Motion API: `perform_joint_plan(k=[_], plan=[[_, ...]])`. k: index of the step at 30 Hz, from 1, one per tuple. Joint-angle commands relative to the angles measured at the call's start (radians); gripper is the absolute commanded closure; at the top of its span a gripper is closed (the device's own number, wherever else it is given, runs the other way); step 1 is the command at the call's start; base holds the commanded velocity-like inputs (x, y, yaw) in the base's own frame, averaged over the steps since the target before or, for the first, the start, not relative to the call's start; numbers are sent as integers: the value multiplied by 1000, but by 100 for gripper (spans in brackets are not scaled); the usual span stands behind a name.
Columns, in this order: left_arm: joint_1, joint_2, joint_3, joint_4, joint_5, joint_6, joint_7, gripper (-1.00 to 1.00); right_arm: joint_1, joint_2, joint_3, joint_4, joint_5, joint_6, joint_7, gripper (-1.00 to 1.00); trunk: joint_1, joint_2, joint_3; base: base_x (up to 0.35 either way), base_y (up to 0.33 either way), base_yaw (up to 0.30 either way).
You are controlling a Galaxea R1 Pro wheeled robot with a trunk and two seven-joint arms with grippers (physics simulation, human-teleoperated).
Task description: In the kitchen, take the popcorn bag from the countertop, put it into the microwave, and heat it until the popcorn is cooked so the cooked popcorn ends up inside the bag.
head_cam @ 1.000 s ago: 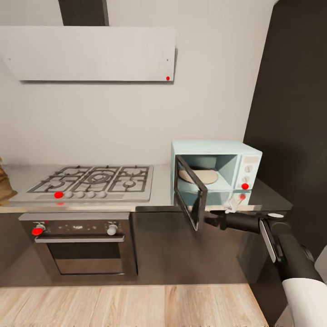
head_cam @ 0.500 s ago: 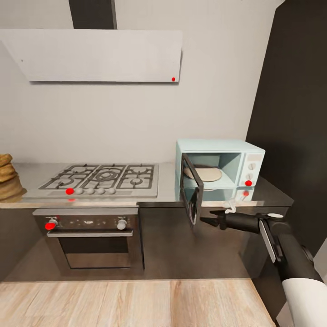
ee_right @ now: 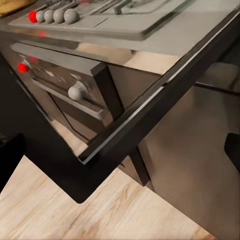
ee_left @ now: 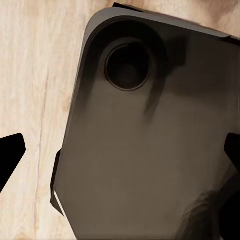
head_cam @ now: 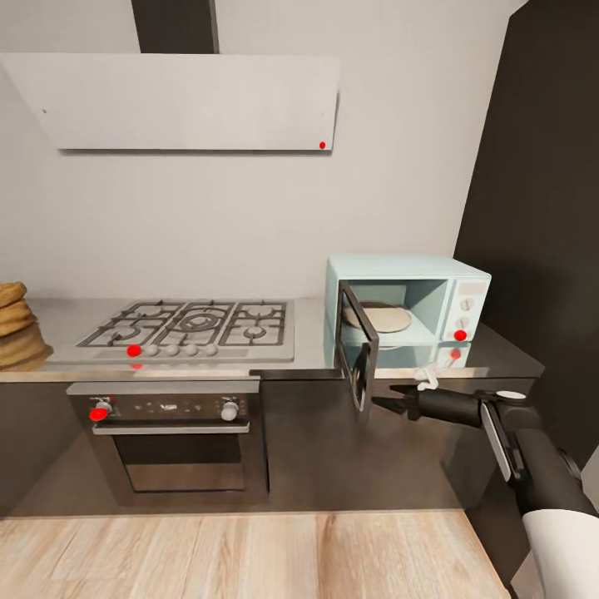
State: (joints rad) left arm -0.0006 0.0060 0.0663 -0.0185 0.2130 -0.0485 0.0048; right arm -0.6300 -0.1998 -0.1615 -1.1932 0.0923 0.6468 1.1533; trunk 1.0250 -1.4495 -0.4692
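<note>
Rightward the whole head view has slid since a second ago, so the camera moved, not the kitchen; the right gripper (head_cam: pixel 384 405) has drawn a little lower and off the door.

The microwave (head_cam: pixel 408 312) sits at the counter's (head_cam: pixel 308 345) right end, its door (head_cam: pixel 358 358) swung out past the front edge, cavity open with a round plate (head_cam: pixel 384 317) inside. The bag (head_cam: pixel 15 326) stands at the far left end — well apart from the microwave, with the hob (head_cam: pixel 195 329) between them.

The right gripper hangs just beside the door's free edge, below the counter edge; its wrist view shows the fingers (ee_right: pixel 10 157) spread wide, clasping nothing. The left gripper's (ee_left: pixel 120 155) tips also stand apart and empty, over a dark robot panel (ee_left: pixel 150 150) and wood floor (ee_left: pixel 35 75).

Bare floor (head_cam: pixel 249 553) lies open before the oven (head_cam: pixel 170 445).
</note>
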Motion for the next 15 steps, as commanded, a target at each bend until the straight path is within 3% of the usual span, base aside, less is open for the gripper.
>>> perform_joint_plan(k=[1, 7, 10, 15], plan=[[-1, 0, 6, 0, 0, -2, 1, -100, -1, 23, 2, -2, 3, 9, 11, -100, 0, 0, -1, 0, 0, 0], [0, -1, 6, 0, 0, -2, 1, -100, -1, 14, -1, 9, 8, -4, -27, -100, 0, 0, -1, 0, 0, 0], [-1, -1, 6, 0, 0, -2, 1, -100, -1, -10, -26, 12, 35, -11, -129, -100, 0, 0, -1, 0, 0, 0], [-1, -1, 6, 0, 0, -2, 1, -100, -2, -15, -55, 12, 39, -18, -273, -100, 0, 0, -1, 0, 0, 0]])
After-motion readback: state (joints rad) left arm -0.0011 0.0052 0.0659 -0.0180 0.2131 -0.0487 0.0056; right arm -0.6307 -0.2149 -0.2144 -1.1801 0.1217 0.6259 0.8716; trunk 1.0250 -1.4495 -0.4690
